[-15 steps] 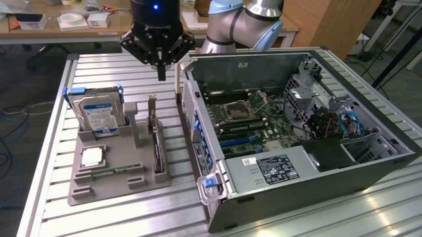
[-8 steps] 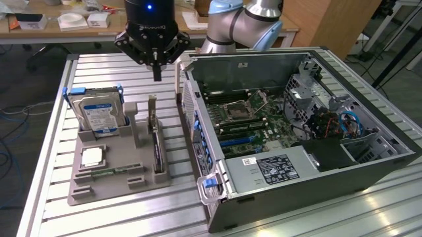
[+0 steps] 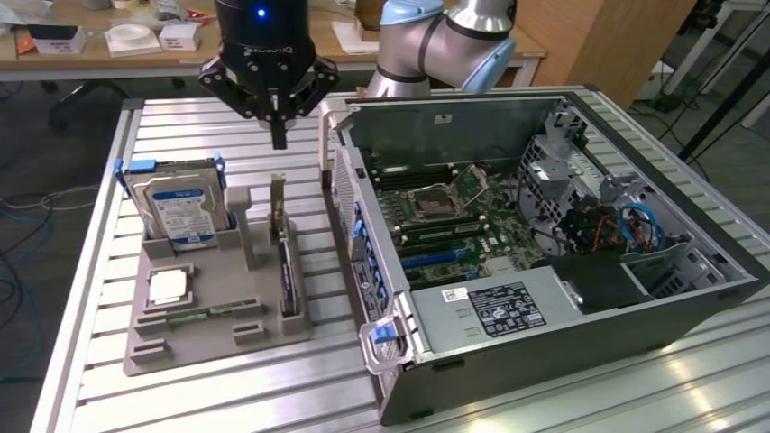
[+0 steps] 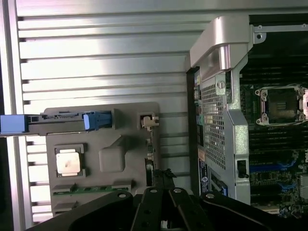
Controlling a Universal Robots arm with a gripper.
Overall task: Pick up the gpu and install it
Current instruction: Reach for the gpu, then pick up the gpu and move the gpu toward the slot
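Exterior view: the gripper (image 3: pixel 279 135) hovers above the grey tray (image 3: pixel 205 347), tips pressed together and holding nothing. The gpu (image 3: pixel 285 271) stands on edge in the tray slot nearest the computer case (image 3: pixel 578 370), below the gripper and apart from it. Likely risks: with the tips together, a descent would jab the card's top edge rather than straddle it. The card is thin, so an off-centre pinch could tilt it or lift the tray. The hard drive (image 3: pixel 180 207) and the case wall are near, so a skewed approach may clip either.
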